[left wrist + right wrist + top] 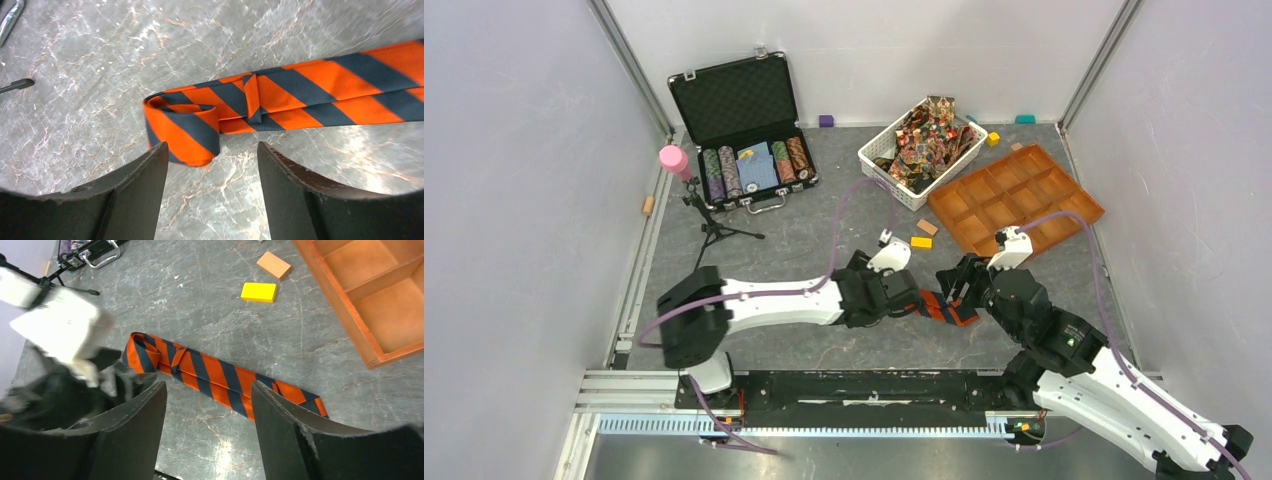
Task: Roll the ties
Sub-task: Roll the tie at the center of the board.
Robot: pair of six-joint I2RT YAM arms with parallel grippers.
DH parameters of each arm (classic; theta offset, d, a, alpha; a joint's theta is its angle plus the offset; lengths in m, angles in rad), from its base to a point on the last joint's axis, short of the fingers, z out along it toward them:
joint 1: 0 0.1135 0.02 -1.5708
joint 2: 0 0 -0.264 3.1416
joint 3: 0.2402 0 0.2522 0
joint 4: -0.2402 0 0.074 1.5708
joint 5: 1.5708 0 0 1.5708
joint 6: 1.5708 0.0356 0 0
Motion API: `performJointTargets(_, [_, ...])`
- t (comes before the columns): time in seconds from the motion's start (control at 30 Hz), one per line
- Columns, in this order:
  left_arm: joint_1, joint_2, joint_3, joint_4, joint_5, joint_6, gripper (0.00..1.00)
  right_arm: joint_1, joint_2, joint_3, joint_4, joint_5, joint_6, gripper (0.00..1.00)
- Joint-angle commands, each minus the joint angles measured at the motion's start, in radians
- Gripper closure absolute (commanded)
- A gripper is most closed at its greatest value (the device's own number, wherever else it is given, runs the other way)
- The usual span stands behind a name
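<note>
Left gripper (212, 146) spread wide, empty, just beside striped tie (300, 95)

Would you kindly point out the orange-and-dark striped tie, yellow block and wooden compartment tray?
Orange-and-dark striped tie (220, 377), right wrist view: flat middle.
Yellow block (258, 292), right wrist view: top face.
Wooden compartment tray (334, 295), right wrist view: left rim.

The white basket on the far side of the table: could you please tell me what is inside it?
A heap of red, gold and brown patterned ties fills the white basket. The heap hides its floor and anything underneath.
</note>
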Motion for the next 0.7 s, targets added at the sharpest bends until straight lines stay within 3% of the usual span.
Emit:
performJointTargets(0.0, [-0.005,-0.192,-0.038,-0.010,-0.003,-0.092,0.27,0.000,0.024,0.058,-0.001,0.078,-0.060,0.29])
performJointTargets(0.2, [0.038,-0.428,-0.122,-0.024,0.025,-0.111,0.25,0.000,0.174,0.081,0.076,-0.013,-0.229,0.14])
performJointTargets(0.43, [0.411,-0.750,-0.341,0.105,0.367,-0.105,0.24,0.002,0.527,0.185,0.208,-0.268,-0.422,0.02])
performJointTargets(0.53, [0.558,-0.819,-0.367,0.046,0.432,-0.101,0.21,0.029,0.700,0.277,0.234,-0.373,-0.494,0.02])
performJointTargets(0.67, [0.686,-0.874,-0.416,0.002,0.502,-0.112,0.14,0.109,0.902,0.418,0.242,-0.403,-0.589,0.02])
